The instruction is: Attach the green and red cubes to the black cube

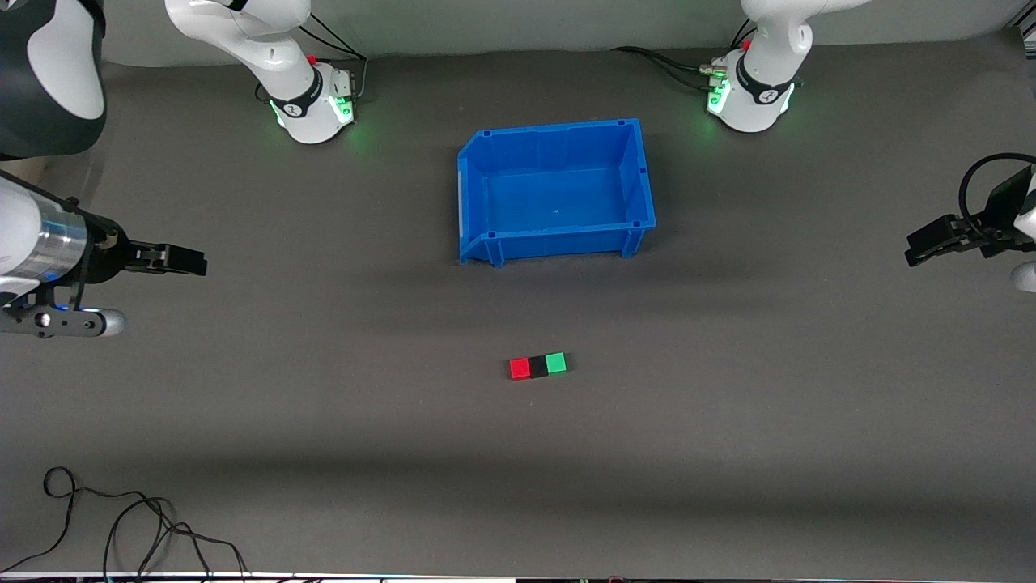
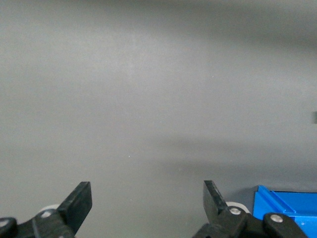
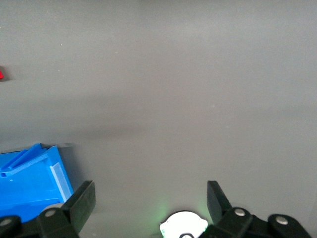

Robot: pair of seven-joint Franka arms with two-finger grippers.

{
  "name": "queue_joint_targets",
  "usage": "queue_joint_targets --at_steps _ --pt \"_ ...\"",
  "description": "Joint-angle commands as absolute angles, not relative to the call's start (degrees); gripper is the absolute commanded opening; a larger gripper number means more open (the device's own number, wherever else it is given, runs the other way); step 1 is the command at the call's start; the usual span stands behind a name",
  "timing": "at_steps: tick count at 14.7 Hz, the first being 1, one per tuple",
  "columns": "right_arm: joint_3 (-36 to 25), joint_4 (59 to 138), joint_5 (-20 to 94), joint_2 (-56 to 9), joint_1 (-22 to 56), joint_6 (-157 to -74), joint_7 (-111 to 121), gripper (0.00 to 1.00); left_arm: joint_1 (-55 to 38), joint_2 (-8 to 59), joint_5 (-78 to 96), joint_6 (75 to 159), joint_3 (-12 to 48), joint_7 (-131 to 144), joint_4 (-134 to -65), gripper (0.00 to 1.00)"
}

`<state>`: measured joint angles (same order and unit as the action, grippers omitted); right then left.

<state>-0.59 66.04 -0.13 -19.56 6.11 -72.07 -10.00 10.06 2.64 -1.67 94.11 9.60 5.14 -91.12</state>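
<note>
Showing green cube frontally only.

Nothing readable anywhere in these shots

No words, brand names or numbers show up on anything. The closest thing to a sign is a small dark round emblem on the black band around each arm base, and the other arm base has the same; I think it's a logo, but it's too small to make out. The blue bin has a pale blank strip on one wall but no lettering, and the red cube, black cube and green cube have bare faces. Both wrist views show mostly unmarked grey mat.
</note>
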Motion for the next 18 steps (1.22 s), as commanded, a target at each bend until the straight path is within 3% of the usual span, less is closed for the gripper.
queue_joint_targets --at_steps 1,3,6,18 --pt "-1.2 77.3 -0.7 -12.2 6.9 -80.6 -7.1 1.0 9.2 5.6 -1.8 93.5 9.4 4.2 -87.1 1.0" --pt "-1.2 83.7 -0.7 -8.3 6.9 -86.8 -5.8 1.0 9.2 6.0 -1.8 93.3 9.4 3.7 -87.0 1.0" --pt "-1.2 87.4 -0.8 -6.2 6.9 -91.1 -5.6 1.0 10.1 6.1 -1.8 93.0 9.2 2.6 -87.3 1.0" --pt "-1.0 91.5 -1.1 0.5 4.0 -91.6 -2.5 1.0 9.7 7.1 -1.1 94.1 9.1 1.3 -87.4 1.0"
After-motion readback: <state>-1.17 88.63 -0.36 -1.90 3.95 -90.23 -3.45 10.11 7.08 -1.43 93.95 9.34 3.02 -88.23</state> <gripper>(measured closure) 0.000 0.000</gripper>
